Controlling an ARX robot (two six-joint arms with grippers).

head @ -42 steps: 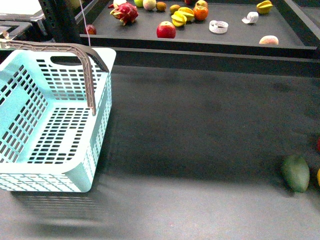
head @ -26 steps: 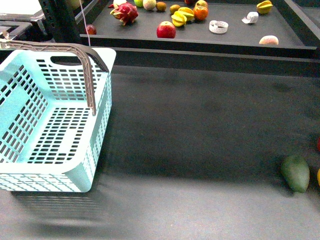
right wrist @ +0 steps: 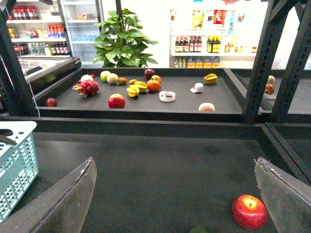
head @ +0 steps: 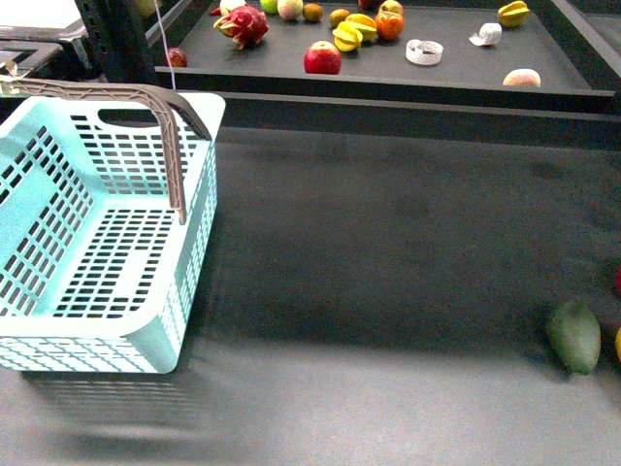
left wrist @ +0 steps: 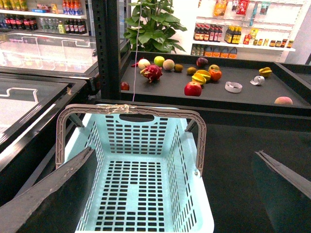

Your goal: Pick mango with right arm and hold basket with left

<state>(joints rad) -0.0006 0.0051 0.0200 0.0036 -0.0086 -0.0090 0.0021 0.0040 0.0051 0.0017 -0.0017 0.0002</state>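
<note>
Both arms wait before the pick. Nearest, the left gripper (left wrist: 173, 151) hangs with fingers spread wide over the pale blue basket (head: 199, 223), which sits at 9 o'clock on the dark counter (head: 388, 252). The right gripper (right wrist: 175, 160) is likewise spread and empty. The mango (head: 618, 344) shows only as a yellow sliver at 4 o'clock, just beyond a dark green avocado (head: 572, 336). A sound pick would swing the right arm that way and straddle the yellow fruit's narrow width, clear of the green one and the red apple (right wrist: 249, 211). The left should close on the raised handle (head: 97, 90). The fruit shelf (head: 456, 73) lies far off at 12 o'clock. Nothing has visibly moved since the earlier frames.
</note>
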